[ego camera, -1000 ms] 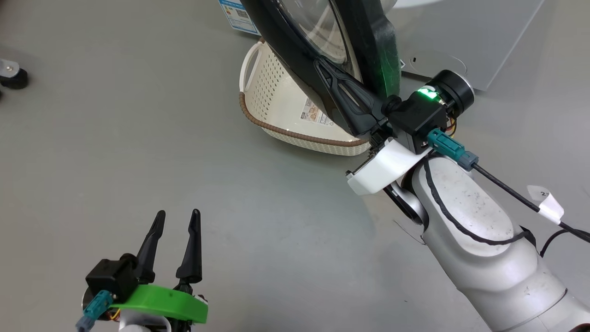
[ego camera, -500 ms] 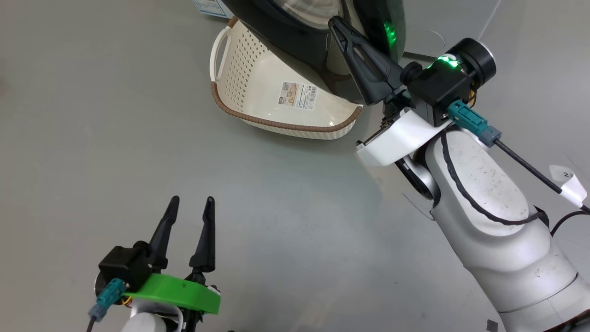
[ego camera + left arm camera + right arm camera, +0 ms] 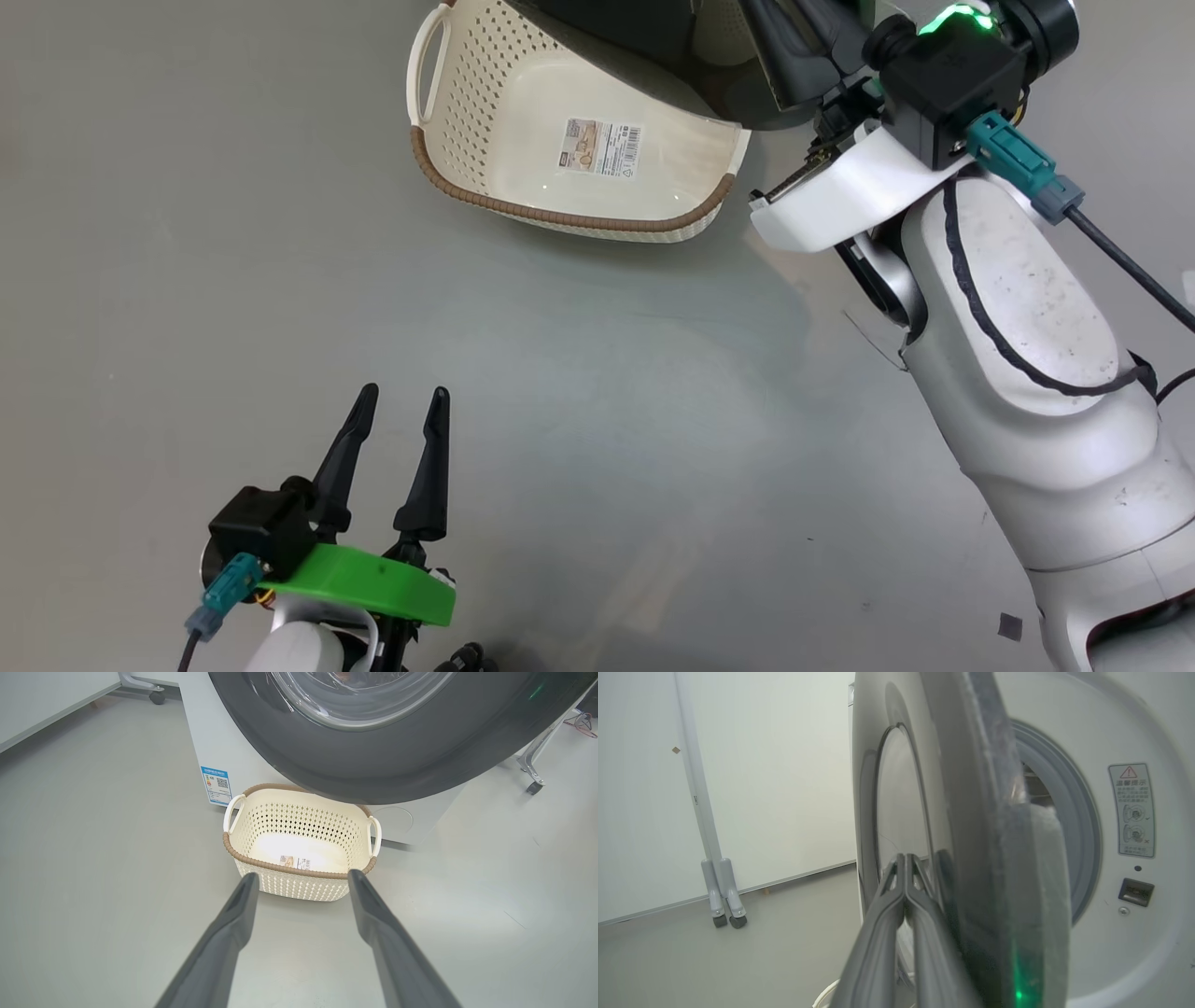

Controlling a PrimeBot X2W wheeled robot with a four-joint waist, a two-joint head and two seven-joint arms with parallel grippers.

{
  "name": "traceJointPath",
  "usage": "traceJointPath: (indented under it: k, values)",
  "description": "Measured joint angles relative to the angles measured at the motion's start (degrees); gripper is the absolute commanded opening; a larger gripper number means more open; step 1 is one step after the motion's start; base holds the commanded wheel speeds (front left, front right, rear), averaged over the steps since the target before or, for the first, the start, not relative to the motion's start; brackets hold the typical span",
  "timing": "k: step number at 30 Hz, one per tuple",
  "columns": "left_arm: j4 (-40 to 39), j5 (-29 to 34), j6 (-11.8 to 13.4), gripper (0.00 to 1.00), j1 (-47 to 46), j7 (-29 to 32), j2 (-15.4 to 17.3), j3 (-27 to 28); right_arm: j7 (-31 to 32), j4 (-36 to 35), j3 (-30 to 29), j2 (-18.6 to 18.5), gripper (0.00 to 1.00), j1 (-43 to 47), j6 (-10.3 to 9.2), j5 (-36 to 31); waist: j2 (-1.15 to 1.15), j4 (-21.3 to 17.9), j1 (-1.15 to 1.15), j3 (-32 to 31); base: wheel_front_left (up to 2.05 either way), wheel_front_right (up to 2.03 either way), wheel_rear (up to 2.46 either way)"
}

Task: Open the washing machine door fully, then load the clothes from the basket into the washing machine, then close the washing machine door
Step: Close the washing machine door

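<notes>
**Operator:** What could have gone wrong from there?

**Observer:** Your right end effector point(image 3: 904, 858) had its fingers pinched together on nothing. They lay along the glossy outer face of the washing machine door point(image 3: 971, 812). The door stood part-open, edge-on to that wrist camera, with the grey door seal point(image 3: 1083, 826) showing behind it. I judged you were on the closing push. Two thin fingers on slick, curved black plastic could have skidded off. Then the door would have fallen short of the latch slot point(image 3: 1135, 891).

**Operator:** And the basket?

**Observer:** The basket point(image 3: 485, 121) sat on the floor point(image 3: 187, 280) before the washing machine point(image 3: 1134, 952), partly under the door's lower edge. It held nothing but its barcode sticker point(image 3: 602, 147). Had your right arm dipped during the sweep, it could have clipped the rim. Your left end effector point(image 3: 404, 392) hung low with its fingers wide apart, empty, well apart from the basket.

**Operator:** What couldn't you make out?

**Observer:** I couldn't tell whether your fingertips actually touched the door or only ran just beside it. The door hid the drum, so I couldn't confirm that the clothes lay inside. Nor could I see whether any fabric trailed over the seal, which would have blocked the latch. In the head view, the top edge cut off your right fingers and most of the door.
</notes>
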Motion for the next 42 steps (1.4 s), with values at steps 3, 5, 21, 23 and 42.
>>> traceJointPath:
  k: [3,5,21,23,42]
  values:
    - [0.0,0.0,0.0,1.0,-0.2,0.0,0.0,0.6,0.0,-0.1,-0.2,0.0,0.0,-1.1,0.0,-0.3,0.0,-0.2,0.0,0.7,0.0,0.0,0.0]
    - [-0.1,0.0,0.0,1.0,-0.8,0.0,0.0,0.4,0.0,-0.1,-0.4,-0.1,0.0,-1.7,0.0,-0.6,0.0,-0.3,0.0,1.2,0.0,0.0,0.0]
    - [-0.7,-0.6,0.0,1.0,-2.5,0.0,-0.2,-1.0,0.0,0.7,-3.0,-1.8,0.0,-6.9,0.0,-2.5,0.0,0.8,0.0,4.7,0.0,0.0,0.0]
    - [-0.7,-0.6,0.0,1.0,-2.6,0.0,-0.2,-1.0,0.0,0.8,-3.1,-1.9,0.0,-7.1,0.0,-2.5,0.0,0.8,0.0,4.8,0.0,0.0,0.0]
    - [-0.3,-1.0,0.0,1.0,-3.2,0.0,-0.3,-1.0,0.0,1.8,-5.1,-2.8,0.0,-9.9,0.01,-3.6,0.0,0.0,0.0,5.1,0.0,0.0,0.0]
